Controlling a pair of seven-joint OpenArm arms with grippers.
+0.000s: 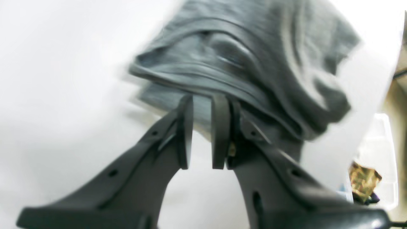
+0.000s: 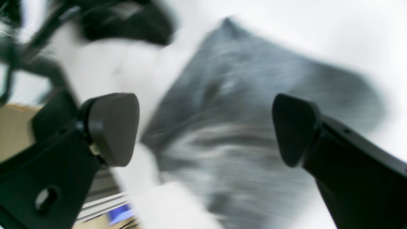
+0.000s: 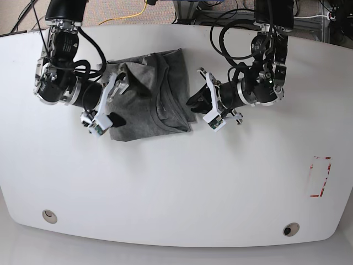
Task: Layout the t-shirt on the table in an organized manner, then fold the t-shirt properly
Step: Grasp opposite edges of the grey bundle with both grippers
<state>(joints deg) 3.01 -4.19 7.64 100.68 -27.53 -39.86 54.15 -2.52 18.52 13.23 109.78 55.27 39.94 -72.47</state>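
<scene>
Beyond the far edge: brownish carpeted floor (image 3: 127, 8), a yellow cable (image 3: 135, 14), tangled black cables (image 3: 220, 11), even overhead light.

robot lab: white table (image 3: 165, 182), cables (image 3: 124, 16), red tape mark (image 3: 320, 176)

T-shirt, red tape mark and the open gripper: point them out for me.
t-shirt (image 3: 146, 99), base view, middle of the bunched cloth.
red tape mark (image 3: 320, 176), base view, its left strip.
right gripper (image 2: 206, 127), right wrist view, midway between fingertips.

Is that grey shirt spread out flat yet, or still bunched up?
Bunched up. The t-shirt lies in a crumpled, layered heap on the table, with overlapping folds and wrinkles and no sleeves laid out.
</scene>
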